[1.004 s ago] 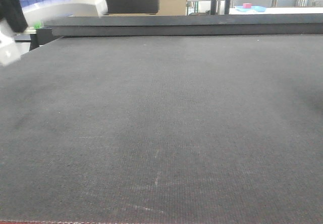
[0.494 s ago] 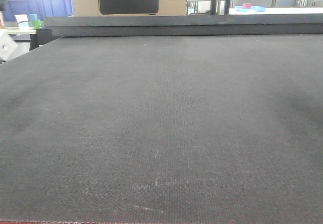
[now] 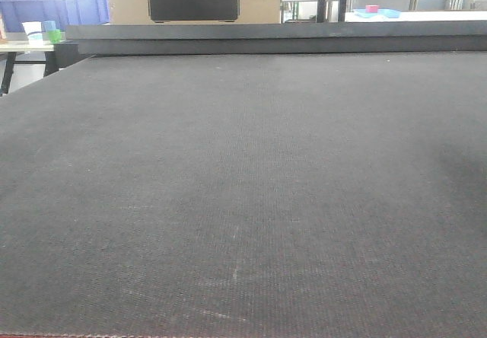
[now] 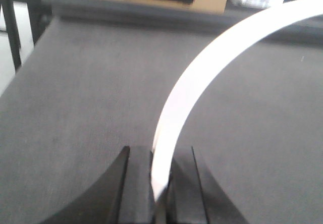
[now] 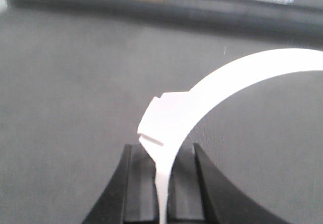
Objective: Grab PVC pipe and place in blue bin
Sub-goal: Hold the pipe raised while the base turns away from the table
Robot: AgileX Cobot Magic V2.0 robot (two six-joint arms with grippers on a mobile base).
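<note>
Well, my left pincer [image 4: 159, 158] is nearly closed, its jaws pinched on one end of a pipe [image 4: 202, 77], a flat white band that arcs up and off to the right above the mat [image 4: 81, 98]. My right pincer [image 5: 160, 156] is just as narrow, gripping a second pipe [image 5: 232, 72] by its end. The flat tab [image 5: 164, 115] sits just above the fingers, and the rest of it curves away to the right.

From the front camera neither arm shows. The mat [image 3: 243, 201] is dark grey, finely woven, faintly scuffed near the front edge, and fills most of the view. A dark raised ledge [image 3: 266, 39] closes its far side. Behind that stands a cardboard box [image 3: 259, 3] with a black panel [image 3: 194, 4]. The blue bin [image 3: 53, 7] is far off at the back left, well apart from both pipes, behind a side table [image 3: 23, 46] with small cups [image 3: 44, 32]. At the back right, blue trays [image 3: 378, 12] lie on a pale table.
</note>
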